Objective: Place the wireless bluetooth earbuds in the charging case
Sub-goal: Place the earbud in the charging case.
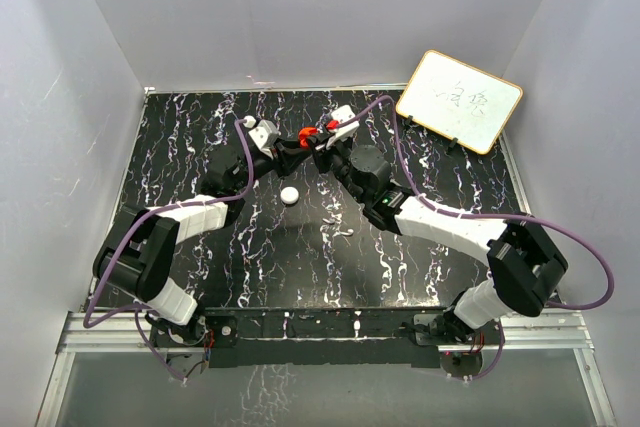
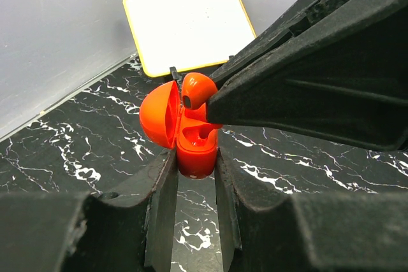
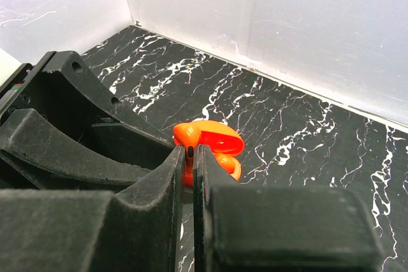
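1. The left arm (image 1: 170, 237) reaches from the near-left corner of the black marbled desk (image 1: 180, 127) towards its far middle.
2. A white disc (image 1: 289, 194) lies flat on the desk, nearer than both hands and apart from them.
3. The left hand (image 2: 195, 165) is closed narrowly on the base of the charging case (image 2: 194, 151), with one finger pressed against each side.
4. The case is bright red and stands open. Its lid (image 2: 159, 116) is swung up to the left in the left wrist view, and a hollow shows inside the base.
5. One red earbud (image 2: 196, 90) sits at the open mouth of the case, just above the base and beside the lid. Whether it touches the case cannot be told.
6. The right hand (image 3: 190, 157) has its fingers almost together, pinching that earbud between the tips. It meets the left hand over the far middle of the desk.
7. A whiteboard (image 1: 460, 100) with a yellow frame leans at the far right corner, well apart from the hands.
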`<state>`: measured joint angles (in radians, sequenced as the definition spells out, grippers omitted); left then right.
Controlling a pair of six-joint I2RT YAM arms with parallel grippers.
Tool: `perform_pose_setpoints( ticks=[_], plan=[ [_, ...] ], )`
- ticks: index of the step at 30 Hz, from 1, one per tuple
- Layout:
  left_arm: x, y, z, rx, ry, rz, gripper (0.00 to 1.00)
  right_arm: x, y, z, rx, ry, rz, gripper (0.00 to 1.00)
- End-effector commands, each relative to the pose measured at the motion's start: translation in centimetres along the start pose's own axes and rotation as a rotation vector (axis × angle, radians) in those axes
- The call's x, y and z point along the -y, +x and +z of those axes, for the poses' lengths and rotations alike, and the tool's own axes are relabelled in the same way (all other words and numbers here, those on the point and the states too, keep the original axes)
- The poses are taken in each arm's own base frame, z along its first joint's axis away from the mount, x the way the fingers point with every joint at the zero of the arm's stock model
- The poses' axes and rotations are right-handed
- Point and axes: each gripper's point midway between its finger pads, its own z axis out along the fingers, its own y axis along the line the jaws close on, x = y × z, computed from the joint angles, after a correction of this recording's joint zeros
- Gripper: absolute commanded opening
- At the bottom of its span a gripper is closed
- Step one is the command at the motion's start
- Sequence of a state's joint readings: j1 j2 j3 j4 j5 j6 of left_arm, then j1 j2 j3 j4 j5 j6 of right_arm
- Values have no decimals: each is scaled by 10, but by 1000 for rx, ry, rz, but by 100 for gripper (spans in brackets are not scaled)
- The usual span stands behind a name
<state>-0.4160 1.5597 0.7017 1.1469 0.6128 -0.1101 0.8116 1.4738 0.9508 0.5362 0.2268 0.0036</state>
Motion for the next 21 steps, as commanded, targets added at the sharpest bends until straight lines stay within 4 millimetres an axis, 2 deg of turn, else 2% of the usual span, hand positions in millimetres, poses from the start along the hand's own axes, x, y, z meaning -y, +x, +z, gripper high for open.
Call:
perform_pose_setpoints(
  ticks=[1,21],
  plan=[
    [9,-38,2,83,36,74,0,2,-17,1,72,20,6,0],
    [14,-48,-1,110,47,88,0,2,-4,1,47,18,2,0]
  ],
)
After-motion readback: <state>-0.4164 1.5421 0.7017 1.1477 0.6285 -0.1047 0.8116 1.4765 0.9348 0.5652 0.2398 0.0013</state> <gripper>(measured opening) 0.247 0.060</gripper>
